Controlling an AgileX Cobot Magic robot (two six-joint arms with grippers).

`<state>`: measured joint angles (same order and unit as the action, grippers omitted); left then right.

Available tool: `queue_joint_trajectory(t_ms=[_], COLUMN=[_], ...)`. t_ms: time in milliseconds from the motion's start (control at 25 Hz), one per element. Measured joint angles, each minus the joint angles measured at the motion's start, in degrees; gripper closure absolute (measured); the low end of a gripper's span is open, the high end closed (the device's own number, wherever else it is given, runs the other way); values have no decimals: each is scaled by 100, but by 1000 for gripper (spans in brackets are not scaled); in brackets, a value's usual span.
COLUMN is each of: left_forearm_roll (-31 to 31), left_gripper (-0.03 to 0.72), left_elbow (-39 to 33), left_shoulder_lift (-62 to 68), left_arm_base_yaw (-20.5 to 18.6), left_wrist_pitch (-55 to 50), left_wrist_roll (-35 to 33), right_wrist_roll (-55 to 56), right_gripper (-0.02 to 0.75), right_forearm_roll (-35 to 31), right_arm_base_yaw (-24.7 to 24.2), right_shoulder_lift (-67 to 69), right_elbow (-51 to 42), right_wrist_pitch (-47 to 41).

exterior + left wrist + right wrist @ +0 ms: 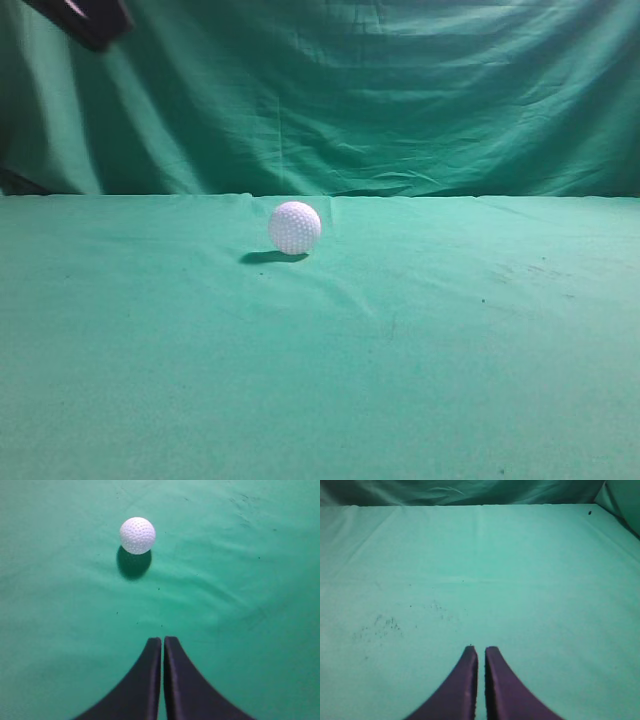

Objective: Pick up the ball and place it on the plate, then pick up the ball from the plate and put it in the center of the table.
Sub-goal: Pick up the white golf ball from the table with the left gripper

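A small white golf ball with a dimpled, matte plastic shell sits on the wide tabletop, which is covered in green woven cloth. It lies near the middle of the surface, toward the far edge in the exterior view, and casts a soft dark shadow onto the cloth just to its left. The cloth is slightly wrinkled, with shallow creases running out from around the ball, and a few dark specks and faint smudges mark it to the right. Behind the tabletop hangs a darker green draped cloth backdrop, falling in long loose folds.

In the left wrist view the left hand hovers above the cloth with its two smooth black curved fingers pressed together, only a hairline seam between them, holding nothing. The ball lies ahead of the fingertips and a little to the left, well apart from them, its round shadow just beneath it in that view.

In the right wrist view the right hand shows the same tapered dark fingers, nearly together with a thin slit between the tips, and grips nothing. Below it the cloth is flat, with a scatter of tiny dark flecks to the left.

A black part of an arm shows in the upper left corner of the exterior view.
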<state>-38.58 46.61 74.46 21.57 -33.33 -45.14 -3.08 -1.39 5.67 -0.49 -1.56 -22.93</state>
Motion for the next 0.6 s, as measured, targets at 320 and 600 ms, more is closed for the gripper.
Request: queue_joint_trajectory(t_ms=[320,600], left_forearm_roll=[649,953], left_gripper=[688,348], left_elbow=[1287,2222], left_shoulder_lift=[1800,2656], left_arm_base_yaw=[792,891], left_wrist_pitch=[137,137], left_wrist_roll=[129,149], right_wrist_roll=[0,0], right_gripper=[738,738], right_forearm_roll=[0,0], right_arm_base_yaw=[0,0], right_shoulder_lift=[0,0], right_elbow=[0,0], right_wrist_pitch=[0,0])
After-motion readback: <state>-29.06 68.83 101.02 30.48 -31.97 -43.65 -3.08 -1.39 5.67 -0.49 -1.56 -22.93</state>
